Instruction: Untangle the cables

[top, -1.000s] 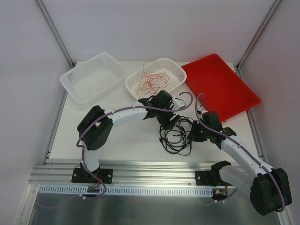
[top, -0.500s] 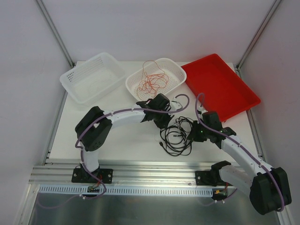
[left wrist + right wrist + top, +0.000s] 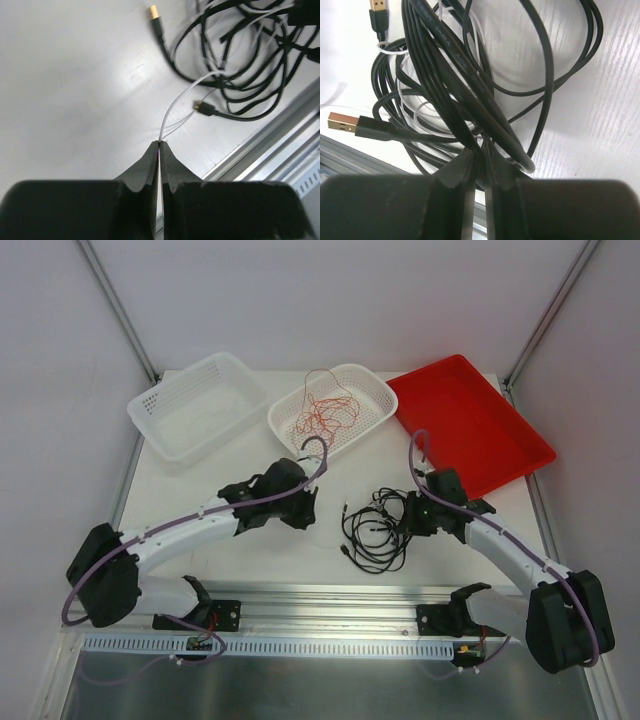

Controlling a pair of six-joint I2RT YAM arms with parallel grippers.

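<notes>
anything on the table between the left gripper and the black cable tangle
Just a thin white cable. Only bare table lies between the left gripper and the black tangle, crossed by the thin white cable it is pinching, which runs into the tangle.

The tangled cables [image 3: 378,530] are black, with one thin white strand [image 3: 169,110] and gold-tipped plugs [image 3: 341,122]. Red-orange wires [image 3: 325,412] lie in the white lattice basket [image 3: 380,400] at twelve o'clock. A second white basket [image 3: 190,410] sits at ten o'clock and a plain red tray [image 3: 480,430] at two.
</notes>
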